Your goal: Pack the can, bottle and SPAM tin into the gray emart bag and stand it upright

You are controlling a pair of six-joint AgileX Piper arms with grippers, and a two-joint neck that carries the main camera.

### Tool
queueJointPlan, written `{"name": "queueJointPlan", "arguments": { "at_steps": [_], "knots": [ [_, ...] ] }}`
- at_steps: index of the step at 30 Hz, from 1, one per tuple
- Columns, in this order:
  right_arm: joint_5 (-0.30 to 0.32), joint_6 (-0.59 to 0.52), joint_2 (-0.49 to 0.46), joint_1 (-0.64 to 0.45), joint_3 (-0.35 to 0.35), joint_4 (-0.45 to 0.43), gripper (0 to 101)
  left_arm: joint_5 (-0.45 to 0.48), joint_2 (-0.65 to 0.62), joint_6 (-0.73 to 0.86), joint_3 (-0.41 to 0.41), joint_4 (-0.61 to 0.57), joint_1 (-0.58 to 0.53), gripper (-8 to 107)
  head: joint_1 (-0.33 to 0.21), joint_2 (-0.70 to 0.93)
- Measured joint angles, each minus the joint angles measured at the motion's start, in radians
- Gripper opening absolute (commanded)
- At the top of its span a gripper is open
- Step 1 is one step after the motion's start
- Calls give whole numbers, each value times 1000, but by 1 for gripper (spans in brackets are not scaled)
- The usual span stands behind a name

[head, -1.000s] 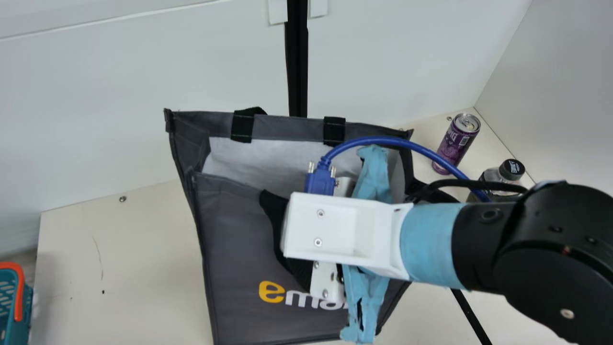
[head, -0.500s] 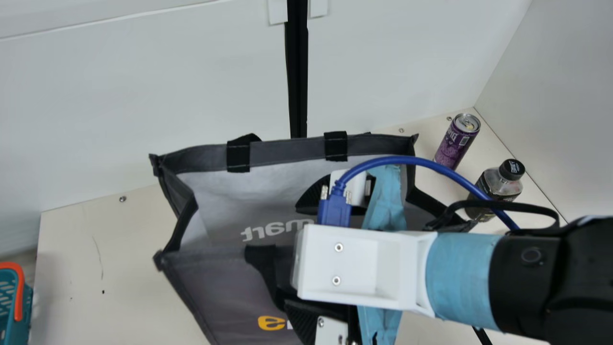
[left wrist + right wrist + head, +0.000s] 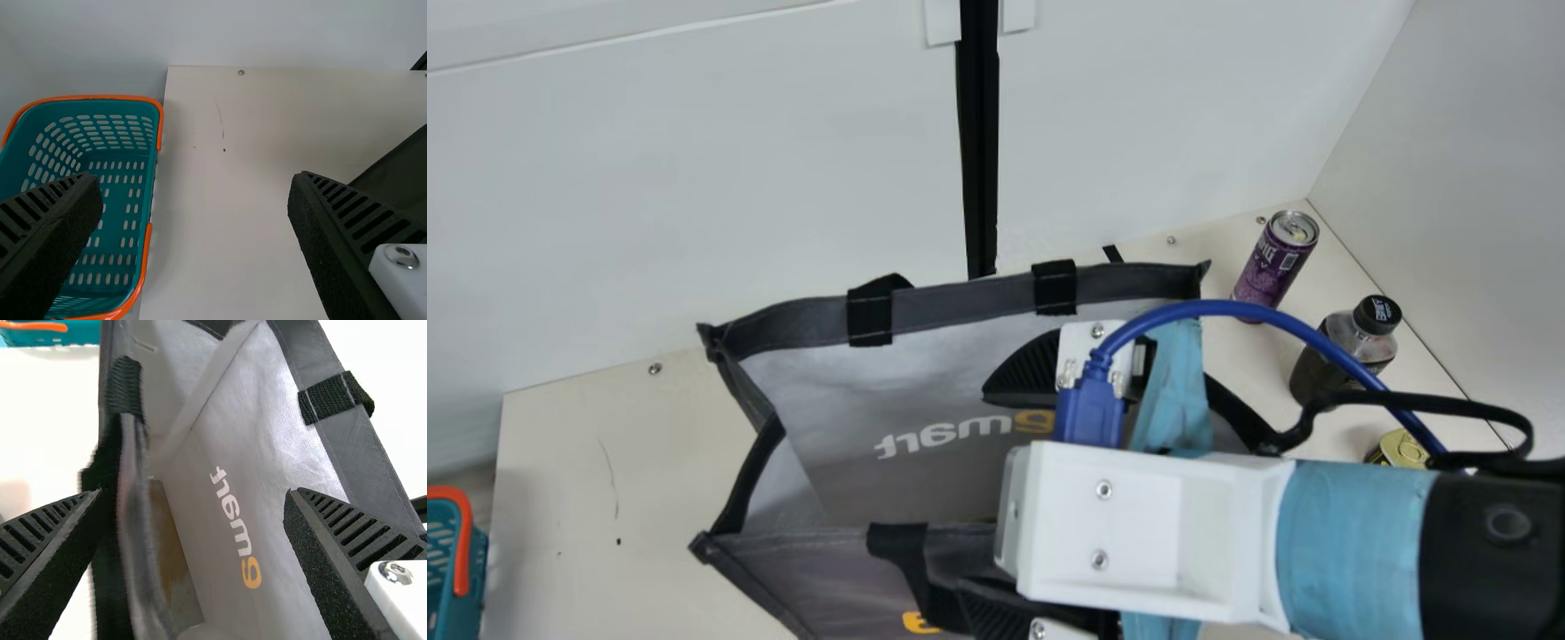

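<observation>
In the main view, my right gripper (image 3: 974,496) stands open over the mouth of the gray emart bag (image 3: 827,582), one finger inside it and the other by the near rim. The right wrist view shows the same gripper (image 3: 195,495) with its fingers apart and the bag's inner wall (image 3: 220,447) between them; the near rim lies by one finger. To the bag's right are the upright purple can (image 3: 1272,267), the black-capped bottle (image 3: 1347,347) and a yellow-topped tin (image 3: 1402,447), partly hidden by the arm. My left gripper (image 3: 195,180) is open, with nothing between its fingers.
A teal basket with orange handles (image 3: 127,227) stands beside the cream table (image 3: 227,220), at the main view's left edge. White walls rise behind and to the right. A blue cable (image 3: 1227,307) loops above my right gripper.
My right gripper has moved right and toward the near side. The bag's far rim has come lower and nearer, its mouth gapes wider, and the tin has come into sight.
</observation>
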Motion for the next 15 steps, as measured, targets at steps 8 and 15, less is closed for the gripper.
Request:
{"name": "queueJointPlan", "arguments": {
  "at_steps": [8,15],
  "knots": [
    [-1,36,-14,4,-40,14,95,0,0,0,0,0,0,90,0,0],
    [1,60,-21,-19,-95,20,95,0,0,0,0,0,0,90,0,0]
  ]
}}
